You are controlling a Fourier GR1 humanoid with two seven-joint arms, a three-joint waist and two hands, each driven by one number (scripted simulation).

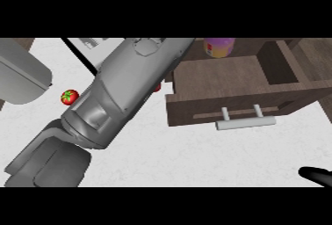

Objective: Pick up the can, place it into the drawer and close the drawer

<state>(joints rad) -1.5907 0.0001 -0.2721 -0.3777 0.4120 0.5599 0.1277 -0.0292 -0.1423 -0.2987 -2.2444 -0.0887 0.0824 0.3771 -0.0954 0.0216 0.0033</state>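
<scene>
Sitting in drawer (pixel 214 79): can (pixel 219 47), right hand (pixel 318 176) well apart.

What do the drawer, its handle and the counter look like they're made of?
Drawer: likely wood or wood veneer, matte; brown with grain streaks. Handle: probably brushed metal; a pale grey bar on two posts with a soft sheen. Counter: looks like stone or laminate, white with faint mottling, little gloss.
</scene>
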